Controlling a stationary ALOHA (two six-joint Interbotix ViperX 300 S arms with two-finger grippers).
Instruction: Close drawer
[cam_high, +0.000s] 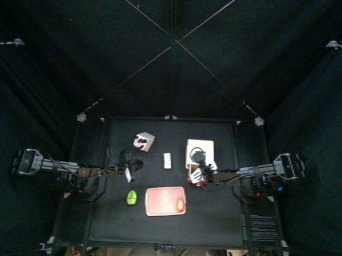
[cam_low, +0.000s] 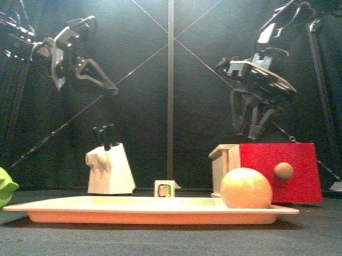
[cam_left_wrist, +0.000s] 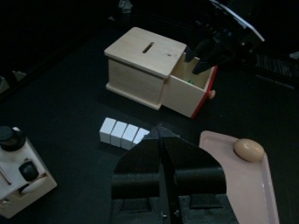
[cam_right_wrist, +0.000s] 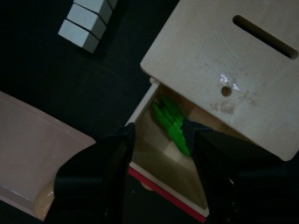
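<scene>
While the drawer (cam_left_wrist: 176, 72) stands pulled out of its tan box, right of centre on the surface (cam_high: 114, 190) in the top view, the right tool (cam_right_wrist: 160, 144) hovers just above its open front with jaws spread wide, holding nothing. Something green (cam_right_wrist: 172, 120) lies inside. At the left of that view, the left tool (cam_left_wrist: 165, 166) hangs clear, jaws nearly together, empty. Nearby sit white blocks (cam_left_wrist: 122, 133) and a pink tray (cam_left_wrist: 247, 184) holding an egg (cam_left_wrist: 246, 150).
</scene>
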